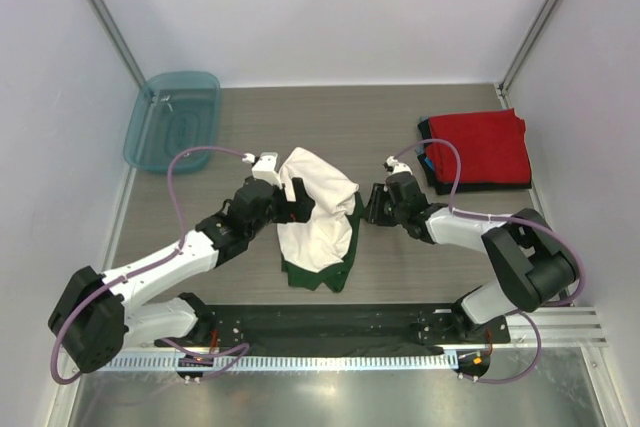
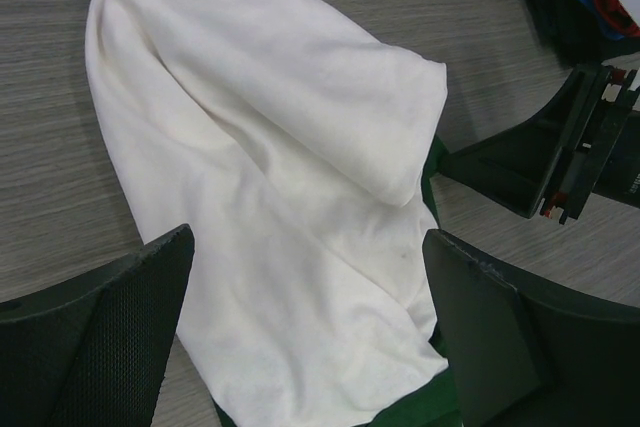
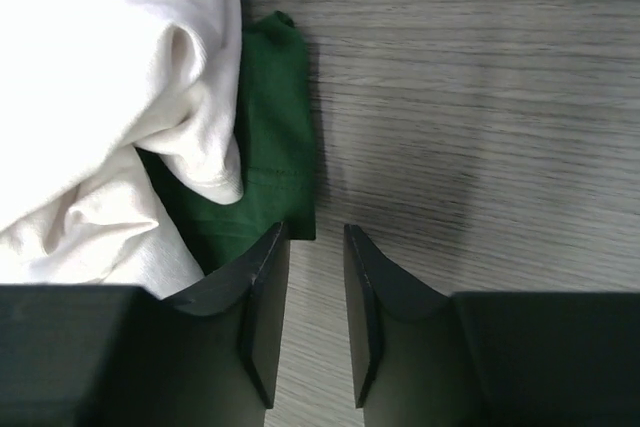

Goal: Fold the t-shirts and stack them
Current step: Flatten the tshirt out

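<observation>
White t-shirt (image 1: 318, 212) lies crumpled on the table (image 1: 250, 132) between my wide-open left gripper (image 2: 308, 239) and my narrowly open, empty right gripper (image 3: 315, 230), red folded stack (image 1: 480, 145) far right, teal tub (image 1: 135, 127) far left.

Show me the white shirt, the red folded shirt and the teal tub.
white shirt (image 1: 315, 212), top view, its white body.
red folded shirt (image 1: 480, 147), top view, its top face.
teal tub (image 1: 175, 127), top view, its bottom.

Overhead and close wrist views share the t-shirt (image 1: 318, 217)
</observation>
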You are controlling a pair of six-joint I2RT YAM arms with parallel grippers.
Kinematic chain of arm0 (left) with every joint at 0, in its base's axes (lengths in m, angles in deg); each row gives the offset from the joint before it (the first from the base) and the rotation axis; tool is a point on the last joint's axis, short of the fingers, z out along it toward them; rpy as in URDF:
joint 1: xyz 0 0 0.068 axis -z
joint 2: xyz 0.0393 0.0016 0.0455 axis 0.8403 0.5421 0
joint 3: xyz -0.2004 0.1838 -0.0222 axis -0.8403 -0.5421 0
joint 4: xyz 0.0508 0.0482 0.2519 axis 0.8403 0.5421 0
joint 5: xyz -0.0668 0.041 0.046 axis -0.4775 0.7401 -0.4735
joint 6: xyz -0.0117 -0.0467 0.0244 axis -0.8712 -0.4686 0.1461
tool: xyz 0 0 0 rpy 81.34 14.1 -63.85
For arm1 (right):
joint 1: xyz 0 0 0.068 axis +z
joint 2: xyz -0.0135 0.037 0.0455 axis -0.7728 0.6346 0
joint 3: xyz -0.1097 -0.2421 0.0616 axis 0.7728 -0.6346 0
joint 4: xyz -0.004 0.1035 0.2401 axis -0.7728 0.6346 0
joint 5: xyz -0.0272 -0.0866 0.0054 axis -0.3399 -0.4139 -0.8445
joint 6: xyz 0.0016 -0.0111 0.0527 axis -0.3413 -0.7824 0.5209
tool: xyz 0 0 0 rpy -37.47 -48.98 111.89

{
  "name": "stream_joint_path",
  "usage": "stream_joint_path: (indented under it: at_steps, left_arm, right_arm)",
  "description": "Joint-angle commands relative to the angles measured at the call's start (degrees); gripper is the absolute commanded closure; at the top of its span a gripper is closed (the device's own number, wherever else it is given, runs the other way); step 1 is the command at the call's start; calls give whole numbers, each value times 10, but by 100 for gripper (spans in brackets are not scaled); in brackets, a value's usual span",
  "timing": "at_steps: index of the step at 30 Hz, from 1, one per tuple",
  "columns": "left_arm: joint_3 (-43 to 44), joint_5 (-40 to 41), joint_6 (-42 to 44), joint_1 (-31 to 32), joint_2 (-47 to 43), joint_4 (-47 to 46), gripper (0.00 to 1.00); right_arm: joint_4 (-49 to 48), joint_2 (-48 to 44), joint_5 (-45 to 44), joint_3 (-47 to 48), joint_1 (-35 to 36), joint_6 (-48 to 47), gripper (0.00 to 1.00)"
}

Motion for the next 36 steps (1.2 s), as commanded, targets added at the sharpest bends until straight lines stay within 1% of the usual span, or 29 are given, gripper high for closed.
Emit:
stream_joint_path:
  at_steps: [1,6,8,9,12,16,18,19,20,22,23,26,27,28,30,31,34,36]
  left_arm:
    - [1,3,19,0,-13,-28,3]
    - [1,-4,20,0,-10,-30,3]
    - [3,-12,23,-1,-4,-31,3]
    - [6,-17,24,0,-3,-31,3]
    - [9,-30,26,0,6,-31,3]
    - [8,-39,26,0,3,-33,3]
    - [4,-48,29,1,-1,-36,4]
    - [5,-67,30,1,-3,-36,4]
    - [4,-76,27,3,-4,-35,5]
    - [6,-91,23,20,-11,-25,6]
    - [9,-90,20,31,-14,-17,6]
    - [11,-72,15,81,-29,21,8]
    - [12,-64,8,94,-32,49,8]
    - [13,-58,5,119,-36,62,10]
    - [14,-45,-6,141,-40,89,11]
    - [16,-42,-22,157,-40,95,13]
    - [24,-45,-43,180,-25,105,19]
    - [40,-39,-44,193,10,111,23]
  right_arm:
    - [-28,5,20,27,3,5,67]
    - [-35,-9,19,24,4,-1,69]
    - [-49,-12,33,21,4,-1,68]
    - [-50,-9,38,21,4,-1,65]
    - [-47,-1,38,28,5,0,62]
    - [-46,5,30,30,6,0,61]
    - [-39,10,28,37,6,-1,63]
    - [-38,14,29,37,6,-1,65]
    - [-41,15,29,38,7,0,73]
    - [-41,16,27,38,7,0,84]
    - [-35,14,22,41,7,0,99]
    - [-31,-2,6,40,7,-2,99]
    - [-31,-11,3,37,6,-2,99]
    - [-35,-19,-4,30,7,-2,99]
    - [-42,-45,-11,19,7,-2,99]
    - [-44,-52,-11,15,7,-2,99]
    - [-55,-88,-34,-7,7,-1,99]
    - [-62,-112,-44,-15,7,-1,99]
